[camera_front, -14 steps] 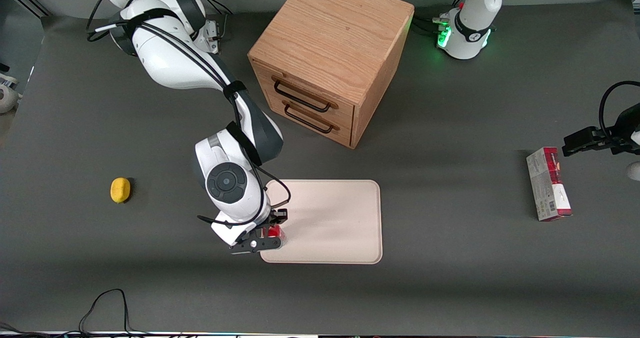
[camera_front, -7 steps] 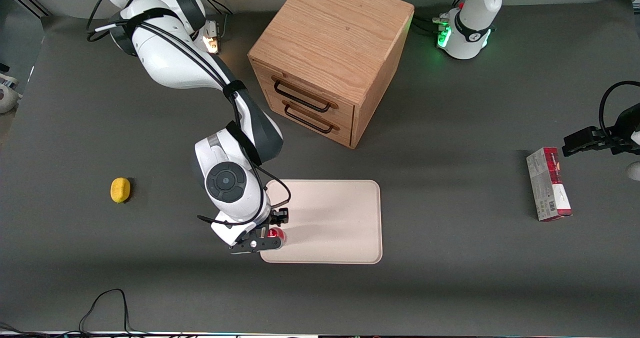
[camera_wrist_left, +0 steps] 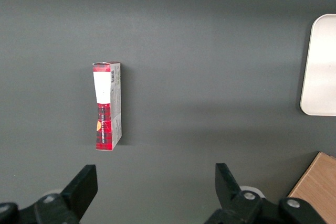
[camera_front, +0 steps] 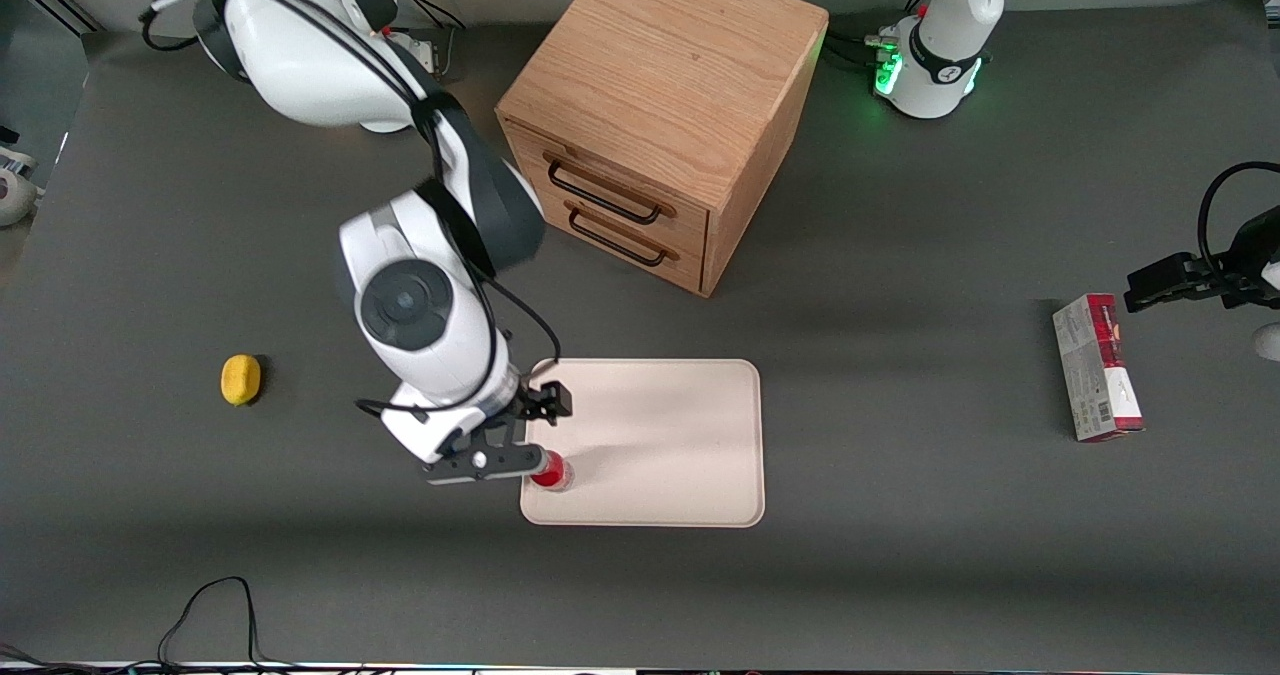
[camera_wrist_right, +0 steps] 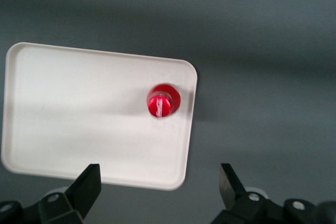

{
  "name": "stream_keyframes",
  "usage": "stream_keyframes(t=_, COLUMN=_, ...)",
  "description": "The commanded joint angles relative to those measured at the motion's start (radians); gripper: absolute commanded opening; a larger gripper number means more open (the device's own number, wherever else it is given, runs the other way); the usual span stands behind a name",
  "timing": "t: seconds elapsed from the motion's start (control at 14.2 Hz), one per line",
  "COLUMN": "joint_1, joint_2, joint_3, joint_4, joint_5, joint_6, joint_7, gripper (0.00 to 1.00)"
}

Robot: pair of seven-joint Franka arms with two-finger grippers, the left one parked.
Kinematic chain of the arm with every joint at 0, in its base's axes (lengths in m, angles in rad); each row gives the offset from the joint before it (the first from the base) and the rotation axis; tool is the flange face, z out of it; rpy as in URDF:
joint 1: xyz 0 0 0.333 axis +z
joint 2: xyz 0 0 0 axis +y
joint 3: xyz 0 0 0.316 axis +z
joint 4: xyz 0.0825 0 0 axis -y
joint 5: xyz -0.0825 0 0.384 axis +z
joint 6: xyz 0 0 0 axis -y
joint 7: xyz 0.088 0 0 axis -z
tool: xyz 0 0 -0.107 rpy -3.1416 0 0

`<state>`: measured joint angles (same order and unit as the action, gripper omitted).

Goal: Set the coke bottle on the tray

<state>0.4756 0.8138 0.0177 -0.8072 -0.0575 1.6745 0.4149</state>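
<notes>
The coke bottle, small and red with a red cap, stands upright on the pale beige tray, close to the tray's corner nearest the front camera at the working arm's end. My gripper is above the bottle, open and empty. In the right wrist view the bottle's cap is seen from above on the tray, well below the gripper, whose jaws stand wide apart and touch nothing. An edge of the tray also shows in the left wrist view.
A wooden drawer cabinet stands farther from the front camera than the tray. A yellow lemon lies toward the working arm's end of the table. A red-and-grey box lies toward the parked arm's end, also in the left wrist view.
My gripper has let go of the bottle, opened and risen above it. The bottle stays upright on the tray's corner.
</notes>
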Motion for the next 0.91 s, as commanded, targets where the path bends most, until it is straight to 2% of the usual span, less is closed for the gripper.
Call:
stream_keyframes(t=0.0, joint_1=0.003, joint_2=-0.106, joint_3=-0.007, joint_4=-0.017, joint_5=0.007, joint_6=-0.096, joint_7=0.018, gripper=1.00)
stream_keyframes(t=0.35, joint_1=-0.008, joint_2=-0.269, joint_3=-0.024, joint_4=-0.023, joint_5=0.004, joint_6=-0.292, joint_7=-0.005, gripper=1.00)
stream_keyframes(t=0.49, joint_1=-0.047, joint_2=-0.324, joint_3=-0.042, joint_4=-0.038, joint_5=0.007, joint_6=-0.372, joint_7=-0.068, gripper=1.00)
stream_keyframes(t=0.63, joint_1=-0.141, joint_2=-0.460, joint_3=-0.045, joint_4=-0.225, joint_5=0.018, joint_6=-0.323, joint_7=-0.129, gripper=1.00)
stream_keyframes(t=0.84, joint_1=-0.294, joint_2=-0.675, joint_3=-0.038, joint_4=-0.556, joint_5=0.051, joint_6=-0.139, joint_7=-0.255, gripper=1.00)
